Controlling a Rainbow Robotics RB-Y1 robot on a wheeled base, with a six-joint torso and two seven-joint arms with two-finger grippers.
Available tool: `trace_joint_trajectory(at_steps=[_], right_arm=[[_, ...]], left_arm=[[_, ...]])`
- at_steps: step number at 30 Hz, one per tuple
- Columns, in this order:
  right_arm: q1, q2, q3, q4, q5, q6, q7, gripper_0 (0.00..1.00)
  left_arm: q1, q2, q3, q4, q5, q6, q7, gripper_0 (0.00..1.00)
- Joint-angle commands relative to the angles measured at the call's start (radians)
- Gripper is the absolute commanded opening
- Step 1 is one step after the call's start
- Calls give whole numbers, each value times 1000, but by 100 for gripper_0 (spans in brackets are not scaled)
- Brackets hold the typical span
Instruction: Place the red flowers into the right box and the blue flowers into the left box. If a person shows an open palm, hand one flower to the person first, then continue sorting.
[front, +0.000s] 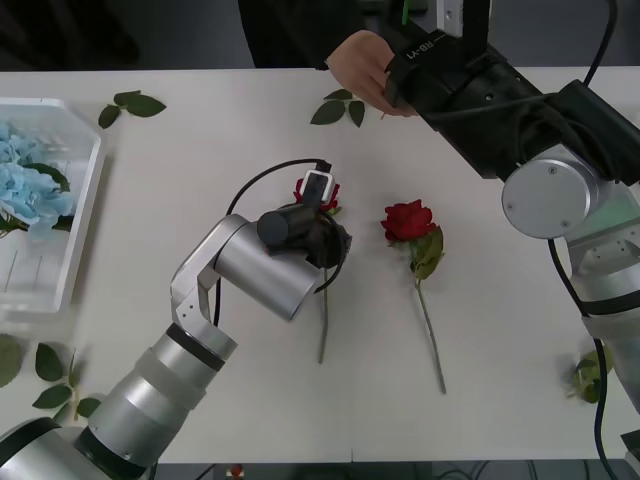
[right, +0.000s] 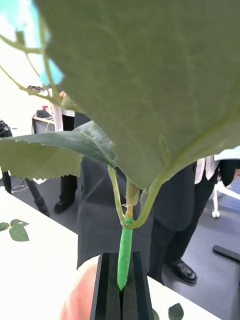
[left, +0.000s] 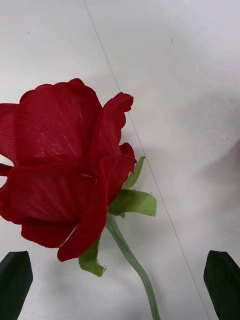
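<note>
— See the right end effector (right: 120, 295) up at the far edge of the desk (front: 200, 150)? Its black fingers are pinched on the green stem of a blue flower (right: 125, 250), big leaves hanging right in front of its camera, a bit of pale blue just at the corner.

— And the person's hand (front: 362, 72) is right against it. If those fingers let go before the hand has a proper hold, the flower drops onto the desk, or off the far side.

— Or the hand pulls while the fingers are pinched tight, and the thin stem bends or slips out of its tape.

— What about the left end effector (front: 322, 205)?

— Spread wide, hovering just over a red rose (left: 65, 165) lying mid-desk, stem between the two finger tips. It isn't touching the rose yet, as far as I can tell.

— If it closes on the bloom instead of the stem, I'd guess it crushes the petals. And the second rose (front: 408, 220) lies just beside it; a sloppy sweep could drag that one along.

— The left box (front: 80, 200) already has blue flowers (front: 35, 185) in it. A rose carried that way would be the wrong sort; reds belong on the right.
</note>
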Motion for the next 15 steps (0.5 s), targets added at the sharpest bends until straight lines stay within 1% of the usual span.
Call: trace_joint_trajectory(at_steps=[1,2,3,4,5,6,15], right_arm=[[-13,3,0,-35,1,-12,25,7],[-13,3,0,-35,1,-12,25,27],[-13,3,0,-35,1,-12,25,69],[-13,3,0,-35,1,-12,25,91],[-13,3,0,-35,1,-12,25,98],[-13,3,0,-35,1,-12,25,100],[-13,3,0,-35,1,-12,25,100]], left_arm=[[-5,23,5,-21,3,-8,33,100],[-7,23,5,-21,3,-8,33,100],[-5,24,5,-21,3,-8,33,100],[-7,26,5,-21,4,-8,31,100],[-5,24,5,-21,4,-8,33,100],[-5,24,3,-21,4,-8,33,100],[-5,26,5,-21,7,-8,33,100]])
